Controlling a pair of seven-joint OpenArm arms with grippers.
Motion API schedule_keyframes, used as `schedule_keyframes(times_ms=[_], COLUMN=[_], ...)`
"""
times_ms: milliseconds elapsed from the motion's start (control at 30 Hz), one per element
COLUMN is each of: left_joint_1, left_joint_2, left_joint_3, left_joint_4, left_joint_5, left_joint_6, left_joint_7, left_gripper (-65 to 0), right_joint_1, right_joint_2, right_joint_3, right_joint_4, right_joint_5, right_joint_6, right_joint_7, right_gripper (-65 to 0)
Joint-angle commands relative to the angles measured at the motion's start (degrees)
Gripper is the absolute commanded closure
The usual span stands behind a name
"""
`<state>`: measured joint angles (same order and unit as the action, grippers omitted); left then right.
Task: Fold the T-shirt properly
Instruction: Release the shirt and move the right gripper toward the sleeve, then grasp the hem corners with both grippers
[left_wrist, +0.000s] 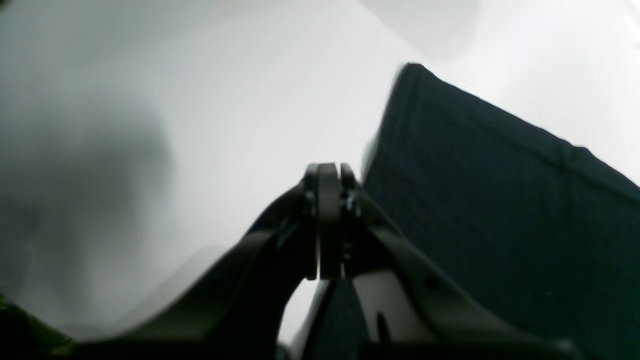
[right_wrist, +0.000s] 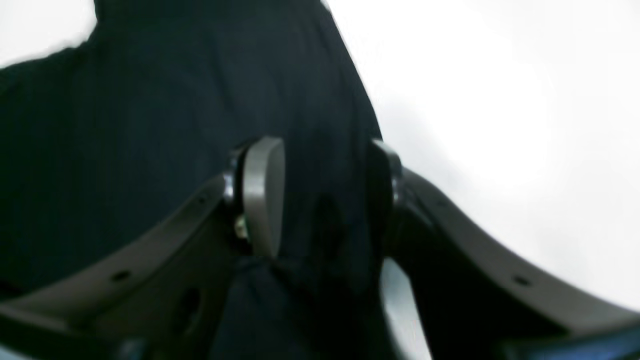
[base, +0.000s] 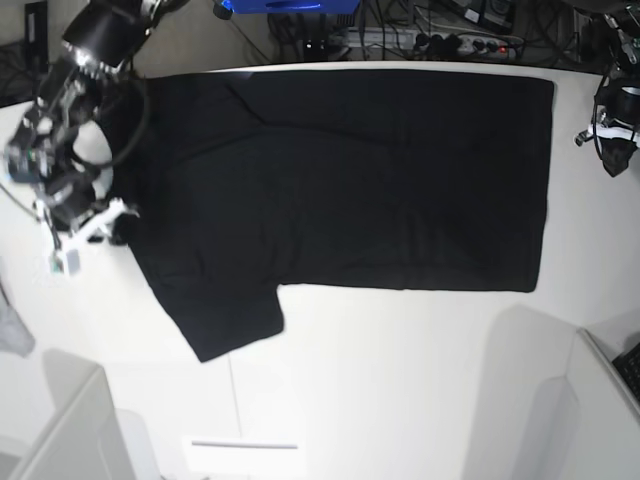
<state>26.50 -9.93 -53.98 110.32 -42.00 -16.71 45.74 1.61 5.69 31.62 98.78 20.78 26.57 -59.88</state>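
The large plain black cloth T-shirt (base: 350, 190) lies spread across the smooth white table (base: 420, 390), its far edge running along the top of the base view and one short sleeve pointing towards the near side. The step in hand looks like getting hold of the side edges for the next fold; the far side is already folded in, so the job is past its first fold.

The right black pincer (right_wrist: 325, 200) stands spread over the shirt's side edge, its two fingers apart with dark cloth below and between them. Whether the tips touch the fabric I cannot tell. The left black pincer (left_wrist: 327, 220) is pressed together at the opposite edge, its tips seen against the border of the shirt (whether a thin pinch of cloth sits between them is too dark to make out).

The next move probably calls for the right pincer to close on that edge, and for the left to be sure of its own grip, before the cloth is lifted and carried over. A shallow bite could let the hem slip or ruck the layer beneath.

As for containers, none shows in any view.
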Motion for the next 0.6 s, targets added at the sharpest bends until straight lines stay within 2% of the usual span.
schedule_keyframes(times_ms=[0, 100, 200, 300, 467, 567], left_joint_1=[0.1, 0.5, 0.6, 0.7, 0.4, 0.6], left_joint_2=[-1.1, -1.9, -1.9, -1.9, -1.5, -1.5], left_joint_3=[-0.4, -0.5, -0.7, -0.5, -0.5, -0.5], left_joint_4=[0.9, 0.8, 0.8, 0.8, 0.8, 0.8], left_joint_5=[-0.6, -0.6, -0.5, 3.0, 11.1, 11.7], left_joint_6=[-0.4, -0.4, -0.4, -0.4, -0.5, -0.5], left_joint_7=[-1.4, -1.4, -1.4, -1.4, -1.6, -1.7], left_gripper=[0.0, 0.0, 0.0, 0.0, 0.0, 0.0], right_joint_1=[3.1, 9.1, 14.5, 19.8, 28.9, 34.2], right_joint_2=[0.6, 0.7, 1.4, 3.1, 4.6, 6.2], right_joint_3=[-1.2, -4.8, -7.7, -11.0, -12.4, -12.5], right_joint_4=[-1.2, -8.7, -16.7, -26.1, -44.8, -56.1], right_joint_5=[-0.8, -6.5, -9.3, -9.5, -9.6, -9.6], right_joint_6=[0.0, 0.3, 0.4, 0.4, 0.4, 0.4], right_joint_7=[1.4, 5.2, 9.3, 11.7, 18.4, 23.1], right_gripper=[-24.8, -25.1, -27.6, -32.7, -33.5, -33.5])
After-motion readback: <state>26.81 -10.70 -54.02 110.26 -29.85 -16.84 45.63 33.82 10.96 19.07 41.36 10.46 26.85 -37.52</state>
